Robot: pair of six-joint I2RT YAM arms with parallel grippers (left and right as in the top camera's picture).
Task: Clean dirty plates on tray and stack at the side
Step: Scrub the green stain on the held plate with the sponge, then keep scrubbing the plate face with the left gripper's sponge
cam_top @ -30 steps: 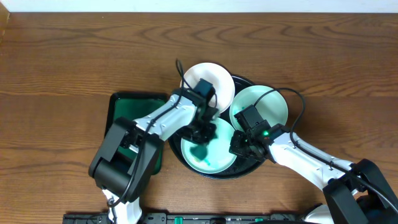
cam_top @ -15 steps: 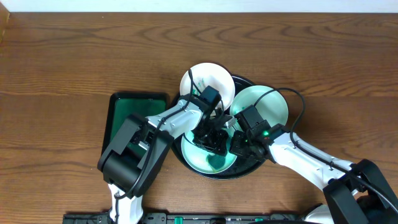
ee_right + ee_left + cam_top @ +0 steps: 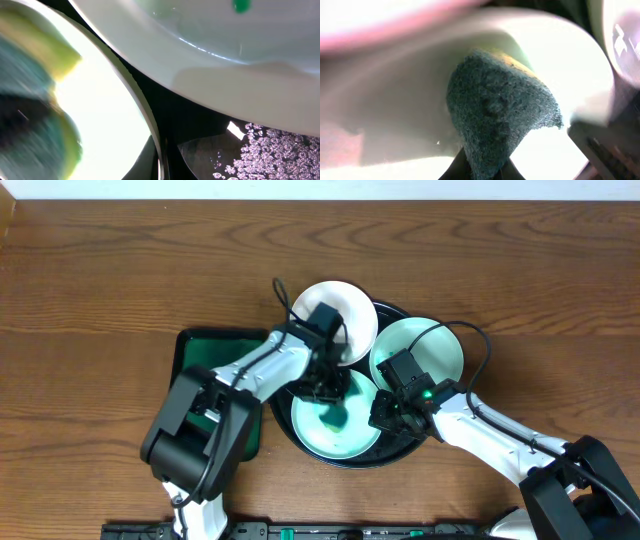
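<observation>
Looking down from overhead, the round black tray sits in the middle of the wooden table, and all three plates lie on it. The upper plate is plain white. The right plate has a pale green tint. The lower plate has a teal sponge on it near its centre. The left gripper hangs over the upper edge of the lower plate, and the right gripper is at that plate's right rim. A dark green rectangular tray lies just left of the round one, partly under the left arm.

In the left wrist view, a sponge, dark teal and fuzzy with a yellow strip at its top, is pinched between the narrow jaws at the bottom edge. It is pressed toward the blurred white plate surface.

In the right wrist view, the lower plate fills the left side, bright and blurred. The right plate crosses the top and has a green dot near the upper edge. Bare black tray shows between them. The right gripper has a finger on either side of the lower plate's rim; whether it actually clamps the rim cannot be told.
</observation>
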